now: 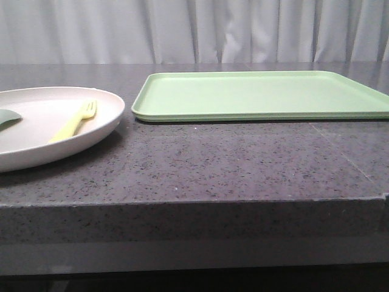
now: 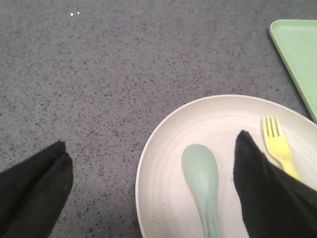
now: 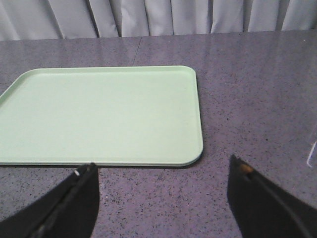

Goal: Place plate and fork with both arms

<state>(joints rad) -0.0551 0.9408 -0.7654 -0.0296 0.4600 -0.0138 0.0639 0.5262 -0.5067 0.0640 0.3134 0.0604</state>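
On the table's left side: plate [image 1: 36,131], partly cut off by front view's edge
Table [image 1: 213,164]: dark speckled stone-look top, grey curtain [image 1: 194,30] behind
Plate: cream, round, shallow w/ raised rim; sits flat on table, just left of tray [image 1: 261,94], small gap between, not touching
Fork [image 1: 74,120]: pale yellow, lying inside plate toward its right side, tines pointing away from robot, handle toward near rim
Spoon [image 2: 202,181]: sm grey-green utensil, also in plate, left of fork, apart from it; bowl end pointing away from robot; only its tip shows in front view
Tray: flat light-green rectangle, center-right of table, lying flat; nothing on the parts seen
Left gripper [image 2: 148,151]: fingers spread wide, gripping nothing; one finger [image 2: 267,188] over plate's inside, betw spoon and fork, covering fork's handle in wrist view; other finger over bare table beside plate; no contact w/ plate
Right gripper [image 3: 163,168]: fingers spread wide, nothing held; over bare table near tray's near edge, tray's right corner betw the fingers in wrist view
Front view: neither arm visible
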